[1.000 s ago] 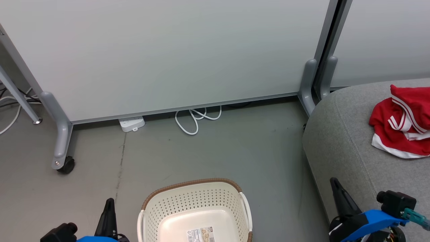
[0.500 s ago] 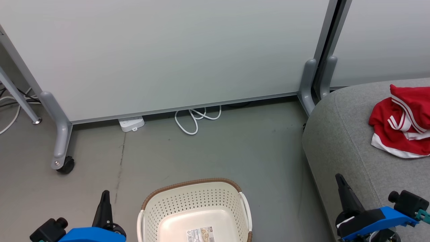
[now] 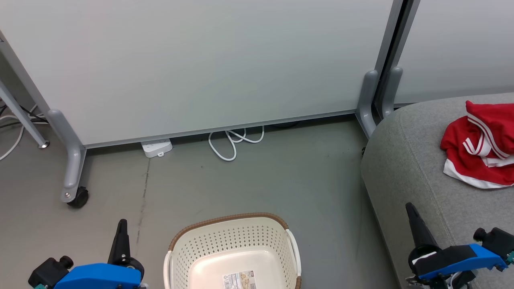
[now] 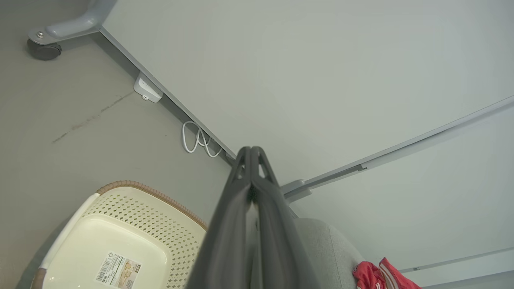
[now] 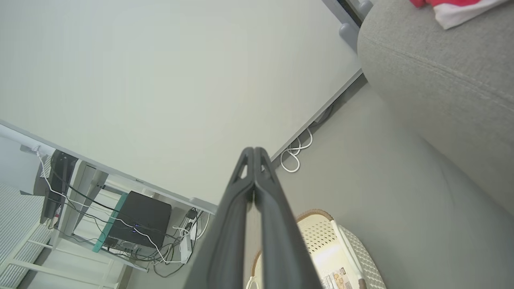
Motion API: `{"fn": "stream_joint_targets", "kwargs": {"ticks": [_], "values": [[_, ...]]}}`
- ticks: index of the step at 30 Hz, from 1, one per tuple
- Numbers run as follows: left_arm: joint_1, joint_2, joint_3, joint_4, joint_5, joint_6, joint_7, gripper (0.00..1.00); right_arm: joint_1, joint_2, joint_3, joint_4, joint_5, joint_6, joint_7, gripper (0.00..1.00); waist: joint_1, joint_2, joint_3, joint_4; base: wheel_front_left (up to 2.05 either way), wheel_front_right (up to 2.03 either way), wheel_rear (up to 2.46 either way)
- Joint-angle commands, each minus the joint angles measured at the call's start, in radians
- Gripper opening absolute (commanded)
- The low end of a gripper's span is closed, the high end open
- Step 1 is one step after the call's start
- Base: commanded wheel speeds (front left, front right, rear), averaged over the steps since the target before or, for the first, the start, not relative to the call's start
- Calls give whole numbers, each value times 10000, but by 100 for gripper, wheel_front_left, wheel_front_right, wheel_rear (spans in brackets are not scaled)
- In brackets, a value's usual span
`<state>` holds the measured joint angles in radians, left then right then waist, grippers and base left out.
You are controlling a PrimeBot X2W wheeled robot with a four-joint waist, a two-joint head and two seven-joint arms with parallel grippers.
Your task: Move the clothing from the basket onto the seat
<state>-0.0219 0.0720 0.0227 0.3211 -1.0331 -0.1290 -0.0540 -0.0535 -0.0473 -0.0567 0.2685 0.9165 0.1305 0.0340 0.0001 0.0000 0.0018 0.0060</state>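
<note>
Our left gripper and right gripper sit closed, empty; a careless swing could drag the clothing at the frame's right edge off the seat.

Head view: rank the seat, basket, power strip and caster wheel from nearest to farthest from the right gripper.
From the right gripper, jaws closed, at the lower right:
1. Seat: right beside it, on the right.
2. Basket: to its left, bottom centre.
3. Power strip: farther left, at the foot of the partition.
4. Caster wheel: farthest, at the far left.
</note>
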Motion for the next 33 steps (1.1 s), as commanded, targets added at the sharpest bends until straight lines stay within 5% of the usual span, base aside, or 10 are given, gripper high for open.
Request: {"fn": "stream_joint_targets", "kwargs": {"ticks": [1,33], "values": [[-267,15,109,-169,-311,-14,82,0,-310,-33,-52,-152,383,3,37,0,-1,0,0,-1,0,0,0],[-635,-108,555,-505,-3221,-22,950,0,-480,-41,-338,-215,3873,3,451,0,-1,0,6,-28,0,0,0]]}}
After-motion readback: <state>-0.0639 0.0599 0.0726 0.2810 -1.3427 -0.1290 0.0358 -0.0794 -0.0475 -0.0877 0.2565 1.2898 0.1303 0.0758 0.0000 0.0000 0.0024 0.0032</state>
